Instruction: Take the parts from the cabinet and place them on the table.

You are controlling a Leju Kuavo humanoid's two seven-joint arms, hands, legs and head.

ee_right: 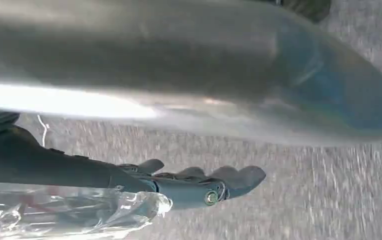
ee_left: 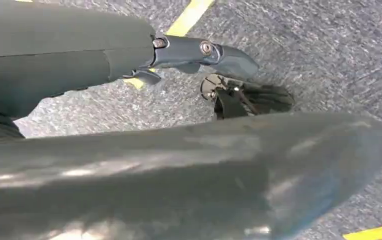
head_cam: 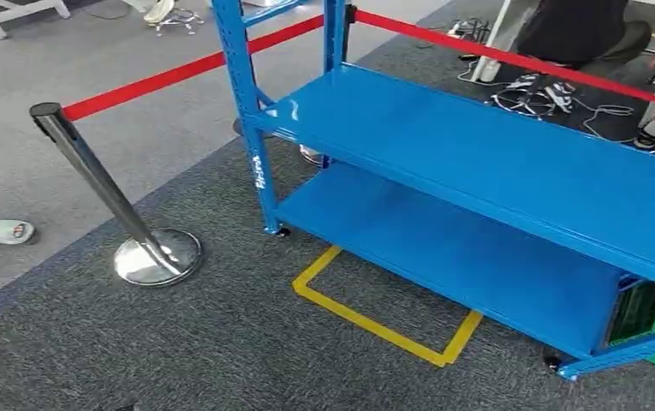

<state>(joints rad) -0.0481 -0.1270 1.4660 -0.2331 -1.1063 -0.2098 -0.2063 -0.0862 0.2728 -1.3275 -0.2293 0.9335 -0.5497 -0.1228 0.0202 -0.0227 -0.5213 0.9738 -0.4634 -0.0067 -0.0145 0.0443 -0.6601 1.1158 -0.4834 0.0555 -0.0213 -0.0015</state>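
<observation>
Both arms hang over grey carpet (head_cam: pixel 178 342). Left hand (ee_left: pixel 198 52) fingers straight, holding nothing. Right hand (ee_right: pixel 198 185) fingers extended beside clear plastic bag (ee_right: pixel 69 215), holding nothing. Blue cabinet (head_cam: pixel 478 154) ahead.

There is one blue cabinet (head_cam: pixel 478 163) with two shelf boards in view, and green crates beside its right end. I count one chrome post (head_cam: pixel 101 184), two red belts (head_cam: pixel 178 75), one yellow floor outline (head_cam: pixel 375 324) and one white slipper (head_cam: pixel 2 231).
</observation>
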